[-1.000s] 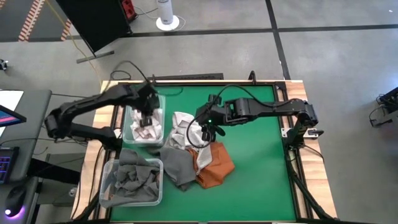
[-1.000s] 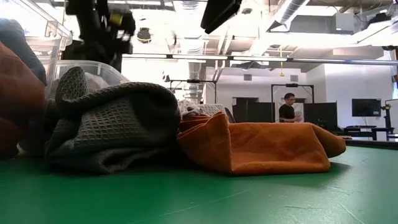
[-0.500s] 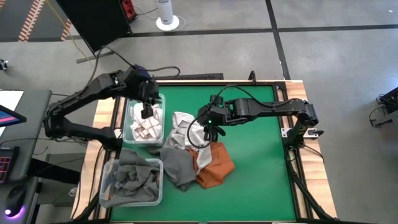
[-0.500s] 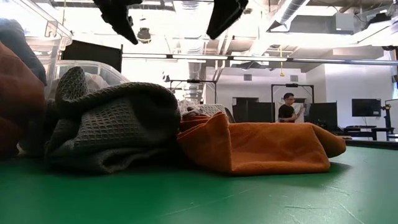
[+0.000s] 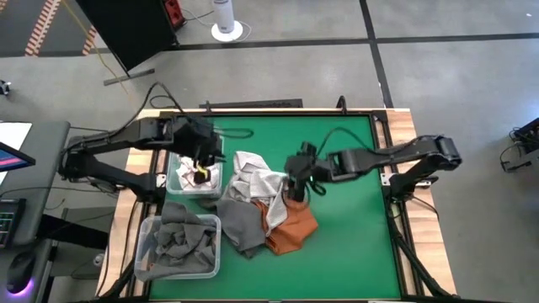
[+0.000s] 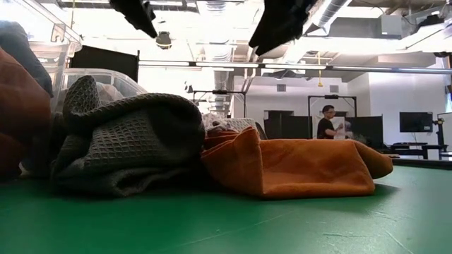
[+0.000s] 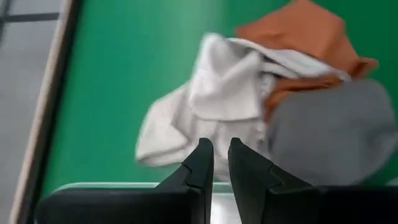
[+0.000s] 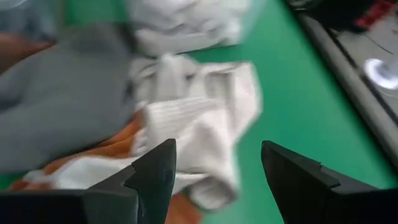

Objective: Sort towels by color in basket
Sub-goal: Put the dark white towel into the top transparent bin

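Green desk (image 5: 345, 244), frame centre: your right hand (image 5: 296, 187) hangs wide open, empty, over the towels (image 5: 261, 206); left hand (image 5: 202, 162), nearly closed, empty, over a bin (image 5: 173, 181).

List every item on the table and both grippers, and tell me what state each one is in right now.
left gripper: nearly shut, empty, over the bin of white towels.
right gripper: open, empty, above the pile.
white towel: crumpled on the mat, unsorted.
orange towel: crumpled on the mat, partly under the white one.
grey towel: loose on the mat beside the orange.
bin of grey towels: filled with grey cloths.
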Available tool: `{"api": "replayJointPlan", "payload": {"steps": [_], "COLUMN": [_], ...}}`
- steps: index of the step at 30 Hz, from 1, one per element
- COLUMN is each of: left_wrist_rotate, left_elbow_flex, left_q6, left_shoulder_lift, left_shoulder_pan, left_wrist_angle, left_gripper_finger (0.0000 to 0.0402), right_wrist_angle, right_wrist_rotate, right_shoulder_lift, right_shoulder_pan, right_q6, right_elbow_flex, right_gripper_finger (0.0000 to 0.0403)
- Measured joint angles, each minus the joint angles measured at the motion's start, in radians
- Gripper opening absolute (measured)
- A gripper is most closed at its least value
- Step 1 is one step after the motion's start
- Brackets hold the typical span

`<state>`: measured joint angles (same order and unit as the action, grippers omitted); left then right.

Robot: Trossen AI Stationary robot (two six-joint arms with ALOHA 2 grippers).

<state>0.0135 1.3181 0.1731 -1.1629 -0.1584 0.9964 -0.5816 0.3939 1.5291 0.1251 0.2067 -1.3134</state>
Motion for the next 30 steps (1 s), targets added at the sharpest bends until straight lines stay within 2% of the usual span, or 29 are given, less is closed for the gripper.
{"api": "replayJointPlan", "payload": {"steps": [5,10,14,18,23,26,28,30], "left_wrist_rotate": [-0.002,0.001,0.005,0.009,0.059,0.100,0.115,0.122], "left_elbow_flex": [-0.056,-0.061,-0.061,-0.061,-0.061,-0.061,-0.061,-0.061], "left_q6": [-0.015,-0.054,-0.091,-0.098,-0.118,-0.122,-0.124,-0.125], "left_shoulder_lift": [-0.002,-0.040,-0.074,-0.095,-0.097,-0.098,-0.098,-0.098], "left_shoulder_pan": [0.101,0.138,0.148,0.172,0.209,0.221,0.221,0.221], "left_wrist_angle": [-0.102,-0.209,-0.216,-0.198,-0.180,-0.156,-0.130,-0.118], "left_gripper_finger": [0.0041,0.0041,0.0041,0.0041,0.0041,0.0041,0.0041,0.0041], "right_wrist_angle": [0.109,0.076,0.044,0.074,0.217,0.242,0.246,0.264], "right_wrist_rotate": [0.007,0.132,0.152,0.153,0.061,0.029,-0.027,-0.102], "right_shoulder_lift": [0.047,0.108,0.126,0.168,0.270,0.330,0.356,0.380], "right_shoulder_pan": [0.082,0.128,0.085,0.019,-0.046,-0.079,-0.104,-0.128], "right_q6": [0.005,0.068,0.161,0.146,0.053,0.032,0.031,0.029], "right_elbow_flex": [0.098,0.101,0.101,0.109,0.108,0.110,0.109,0.109], "right_gripper_finger": [0.0265,0.0265,0.0265,0.0265,0.0265,0.0260,0.0241,0.0205]}}
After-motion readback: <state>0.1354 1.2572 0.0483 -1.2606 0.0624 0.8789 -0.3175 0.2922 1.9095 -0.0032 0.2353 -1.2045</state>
